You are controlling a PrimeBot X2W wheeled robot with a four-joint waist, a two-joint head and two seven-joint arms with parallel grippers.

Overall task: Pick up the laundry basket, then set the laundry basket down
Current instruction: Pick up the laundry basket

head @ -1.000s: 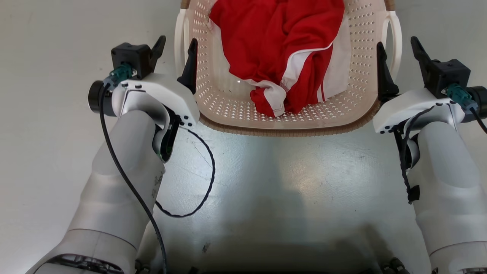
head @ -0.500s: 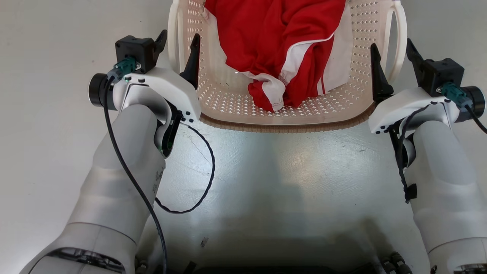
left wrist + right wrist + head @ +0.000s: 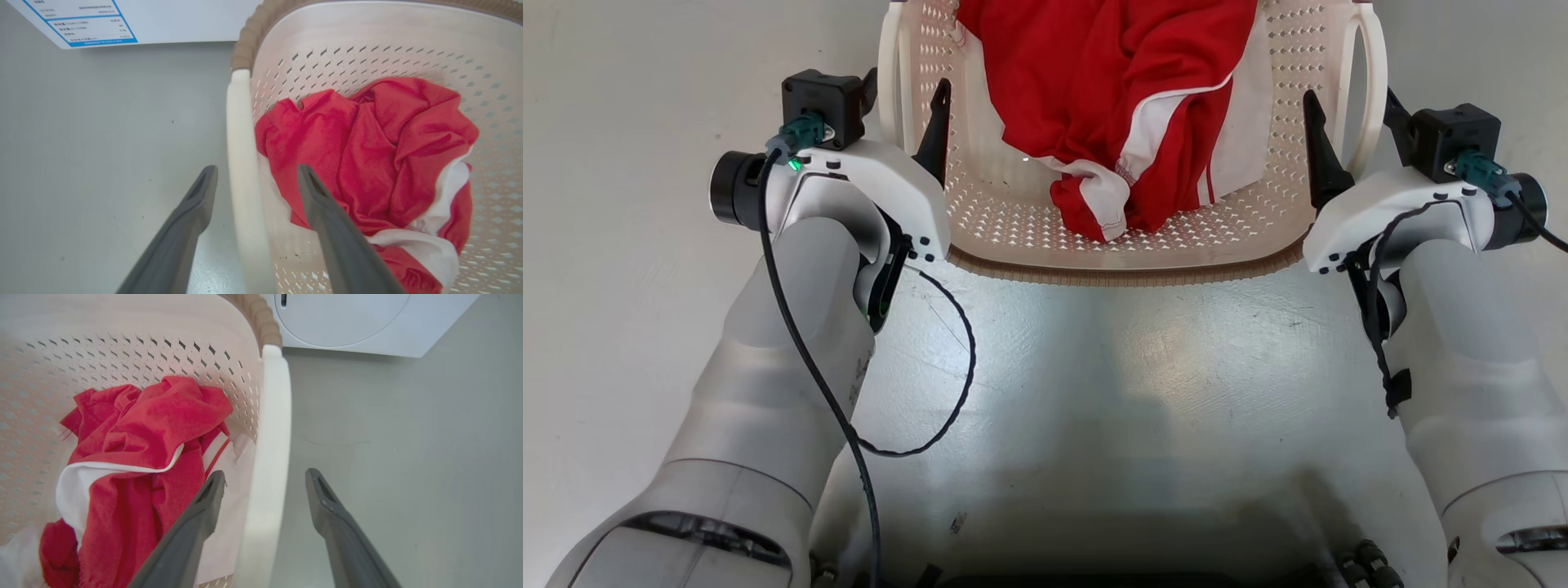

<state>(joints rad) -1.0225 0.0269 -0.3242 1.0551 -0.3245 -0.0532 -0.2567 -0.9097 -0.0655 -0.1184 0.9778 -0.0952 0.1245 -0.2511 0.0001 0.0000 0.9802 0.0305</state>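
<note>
The laundry basket is standing on the grey floor between the two grippers. A red and white garment is lying crumpled inside it.

The left gripper is holding its jaws spread wide. One finger is reaching inside the basket, close to the garment, and the other is hanging outside the wall. In the left wrist view the left loop handle is running up through the gap of this gripper. It is lying nearer to the outer finger, and nothing is pinching it. Beyond the outer finger, far from the tips, a white panel is carrying a label with a blue frame and blue lines. Its writing is too small to read.

The right gripper is also showing its jaws fully apart. In the right wrist view the right loop handle is passing between the fingers of this gripper, with a gap showing on both sides. The inner finger is pointing over the white part of the garment. Beyond the outer finger a white washing machine with a round door is standing on the floor.

Some small dark print on the pale left forearm is not readable.
</note>
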